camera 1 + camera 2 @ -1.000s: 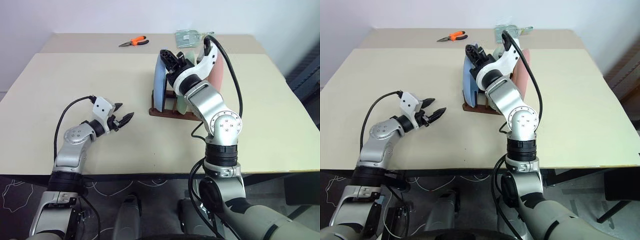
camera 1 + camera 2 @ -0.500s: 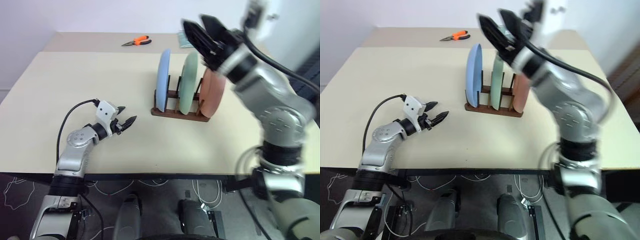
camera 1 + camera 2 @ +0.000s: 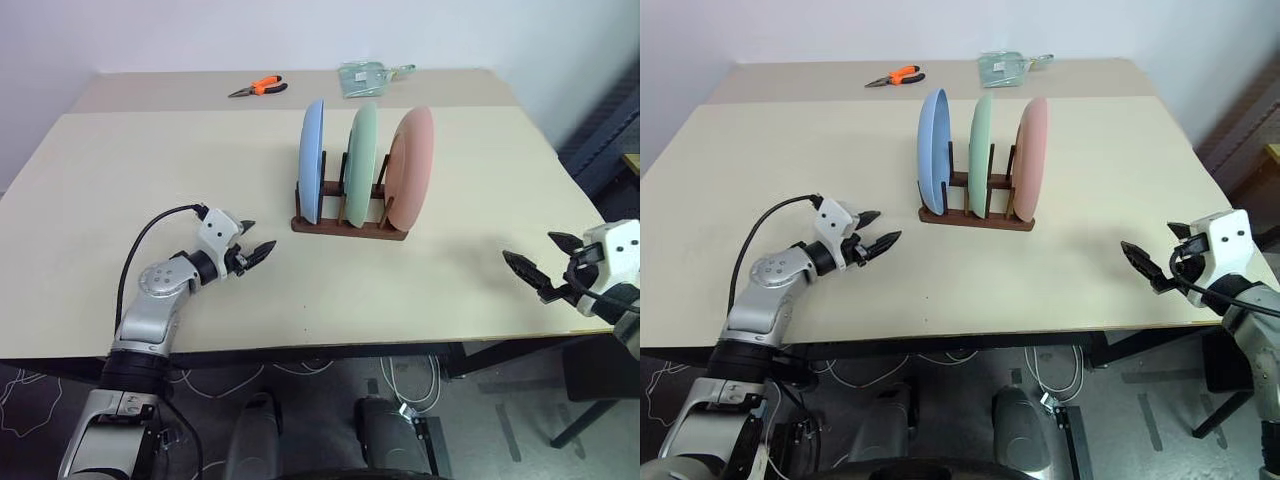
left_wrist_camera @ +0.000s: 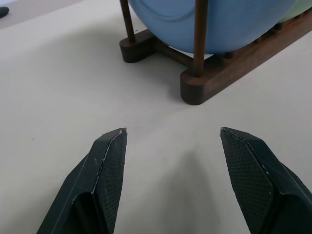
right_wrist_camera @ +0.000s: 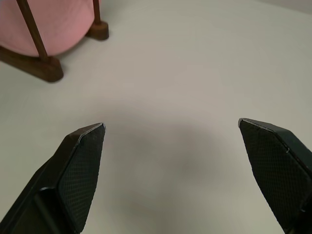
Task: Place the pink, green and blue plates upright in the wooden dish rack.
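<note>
Blue plate (image 3: 312, 160), green plate (image 3: 362, 165), pink plate (image 3: 411, 167): matt, smooth. Dish rack (image 3: 348, 226): dark brown wood, smooth, slight sheen. Table (image 3: 130, 190): matt beige, smooth. Left gripper (image 4: 170, 146) fingertips (image 4: 105, 163): black, finely cross-hatched pads. Pliers (image 3: 257, 87): orange handles.

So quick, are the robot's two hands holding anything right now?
Left gripper: open, holding nothing.
Right gripper: open wide, holding nothing.
</note>
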Action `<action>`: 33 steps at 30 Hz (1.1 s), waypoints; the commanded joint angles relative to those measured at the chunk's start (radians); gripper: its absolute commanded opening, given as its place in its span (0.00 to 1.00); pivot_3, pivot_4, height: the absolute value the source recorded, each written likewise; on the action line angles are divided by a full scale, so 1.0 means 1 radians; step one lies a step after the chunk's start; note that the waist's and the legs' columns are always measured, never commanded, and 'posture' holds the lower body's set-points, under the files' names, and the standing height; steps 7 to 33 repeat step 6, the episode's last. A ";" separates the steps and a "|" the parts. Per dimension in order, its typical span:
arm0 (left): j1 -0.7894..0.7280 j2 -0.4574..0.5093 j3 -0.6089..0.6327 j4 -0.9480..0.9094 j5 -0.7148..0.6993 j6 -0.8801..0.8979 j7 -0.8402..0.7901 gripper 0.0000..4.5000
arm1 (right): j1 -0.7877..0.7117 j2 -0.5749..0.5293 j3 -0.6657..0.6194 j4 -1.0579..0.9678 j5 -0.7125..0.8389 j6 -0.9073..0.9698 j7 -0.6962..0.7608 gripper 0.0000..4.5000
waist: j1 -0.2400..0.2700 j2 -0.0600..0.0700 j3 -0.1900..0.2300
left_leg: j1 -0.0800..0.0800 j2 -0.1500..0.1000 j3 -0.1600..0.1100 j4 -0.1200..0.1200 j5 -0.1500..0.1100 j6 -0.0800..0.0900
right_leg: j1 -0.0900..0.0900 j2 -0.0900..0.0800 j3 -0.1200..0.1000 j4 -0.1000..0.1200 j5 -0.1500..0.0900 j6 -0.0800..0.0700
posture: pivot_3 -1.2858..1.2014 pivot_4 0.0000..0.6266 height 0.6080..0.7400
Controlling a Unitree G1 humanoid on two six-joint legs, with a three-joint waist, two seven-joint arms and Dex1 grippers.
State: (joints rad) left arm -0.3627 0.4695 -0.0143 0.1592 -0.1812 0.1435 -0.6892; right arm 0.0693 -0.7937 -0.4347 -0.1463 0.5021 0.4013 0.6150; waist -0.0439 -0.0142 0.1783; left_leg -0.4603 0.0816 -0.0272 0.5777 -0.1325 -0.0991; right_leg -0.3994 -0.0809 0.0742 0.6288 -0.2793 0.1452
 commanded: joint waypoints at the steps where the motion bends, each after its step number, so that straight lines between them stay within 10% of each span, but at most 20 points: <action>1: 0.022 0.013 0.019 -0.044 0.009 -0.007 0.014 0.69 | -0.048 0.034 0.037 0.045 -0.045 -0.085 0.025 0.99 | 0.001 0.000 0.000 | 0.000 0.000 0.000 0.000 0.000 0.000 | 0.000 0.000 0.000 0.000 0.000 0.000 | 0.52 0.24 1.00; 33: 0.059 0.013 0.020 -0.069 0.029 -0.014 0.050 0.69 | -0.121 0.055 0.083 0.126 -0.081 -0.137 0.057 0.99 | 0.005 0.000 0.000 | 0.000 0.000 0.000 -0.001 0.000 0.000 | 0.000 0.000 0.000 0.000 -0.001 0.001 | 0.52 0.24 1.00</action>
